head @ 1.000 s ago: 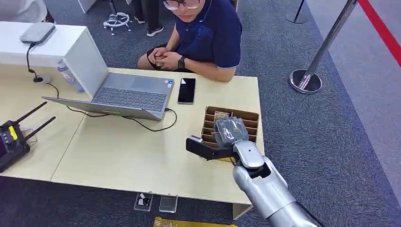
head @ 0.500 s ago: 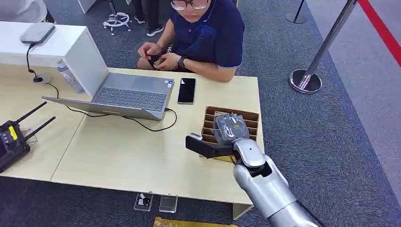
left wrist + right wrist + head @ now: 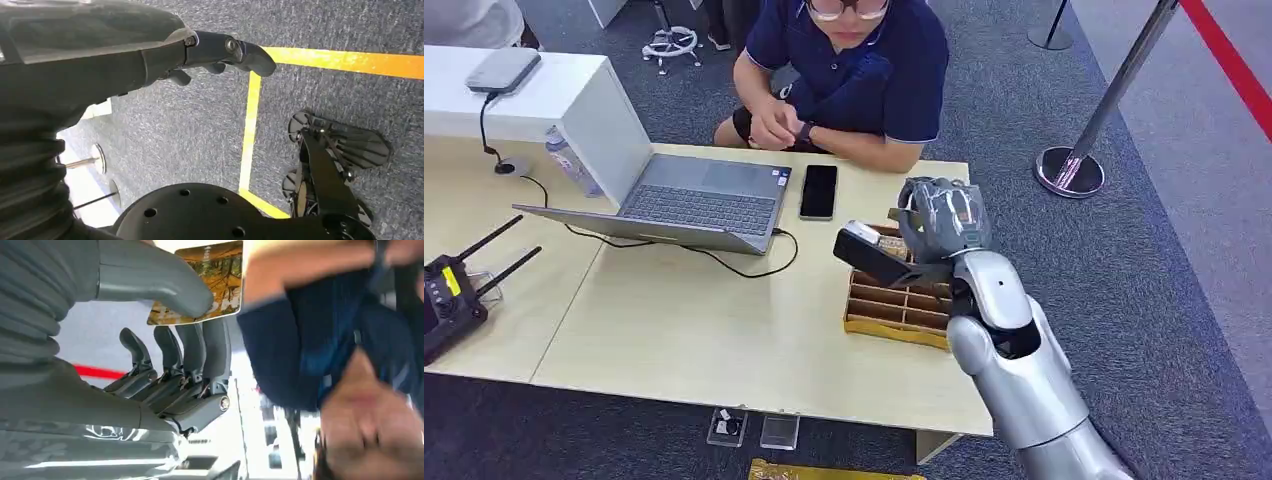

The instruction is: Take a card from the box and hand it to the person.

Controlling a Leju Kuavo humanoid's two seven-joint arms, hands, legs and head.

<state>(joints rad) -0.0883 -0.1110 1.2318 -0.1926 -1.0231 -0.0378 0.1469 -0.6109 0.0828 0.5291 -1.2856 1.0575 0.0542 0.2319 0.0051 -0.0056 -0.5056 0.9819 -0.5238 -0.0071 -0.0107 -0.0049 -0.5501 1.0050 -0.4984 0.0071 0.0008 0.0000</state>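
The right hand (image 3: 936, 222) has risen from the box (image 3: 902, 300) and moved toward the person (image 3: 854, 75), who now leans in closer over the table (image 3: 674, 320). The hand pinches a card (image 3: 202, 282) between thumb and fingers; the card bears an orange autumn-leaf picture, its pale lettering too blurred to read. The left hand (image 3: 220, 50) hangs over the carpet with fingers loosely curled around nothing. A dark phone (image 3: 819, 190) lies beside the laptop (image 3: 694, 200).
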